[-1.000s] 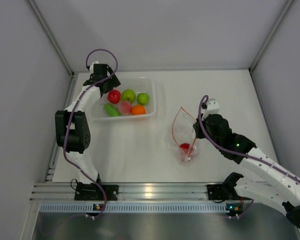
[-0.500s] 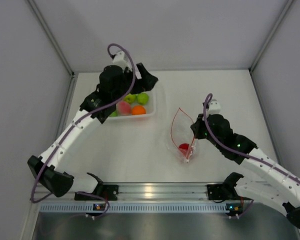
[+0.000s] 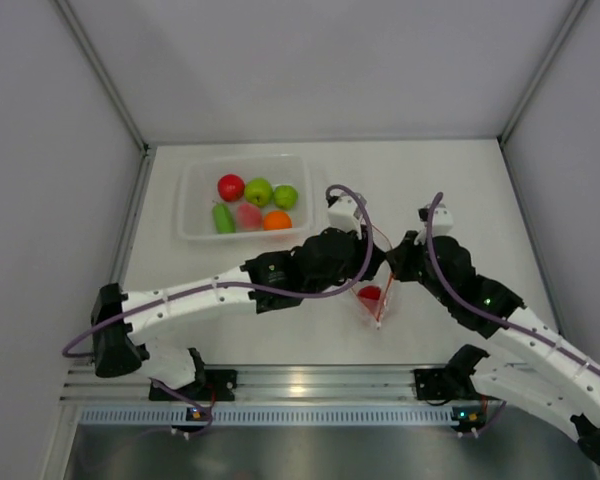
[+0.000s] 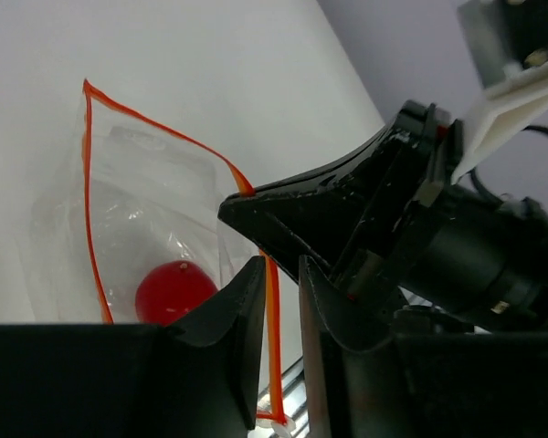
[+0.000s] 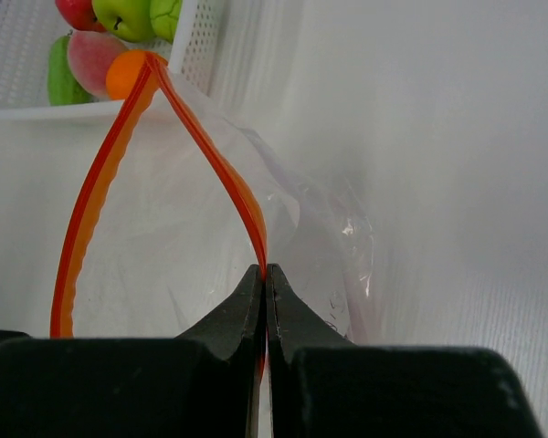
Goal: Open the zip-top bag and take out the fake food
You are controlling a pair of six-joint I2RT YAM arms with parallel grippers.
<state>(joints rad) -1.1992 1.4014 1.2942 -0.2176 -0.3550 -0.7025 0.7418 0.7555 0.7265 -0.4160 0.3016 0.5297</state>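
The zip-top bag (image 3: 377, 300) stands with its mouth open in the middle of the table, with one red piece of fake food (image 3: 369, 294) inside. In the left wrist view that red ball (image 4: 172, 290) shows through the clear plastic (image 4: 137, 210). My right gripper (image 5: 266, 270) is shut on one side of the orange zipper strip (image 5: 210, 155). My left gripper (image 4: 281, 265) straddles the same side (image 4: 272, 301). Its jaws stand narrowly apart, with a gap beside the strip. The right gripper's black fingers (image 4: 256, 201) sit just past it.
A clear rigid tub (image 3: 188, 210) at the back left holds red (image 3: 230, 187), green (image 3: 258, 190), pink (image 3: 248, 214) and orange (image 3: 276, 221) fruits. The left arm (image 3: 200, 295) stretches across the table's near half. Walls close in on the left, back and right.
My left arm has swung from the tub across to the bag, and its jaws have narrowed around the zipper strip. The right gripper has kept its hold, and the bag has shifted slightly.
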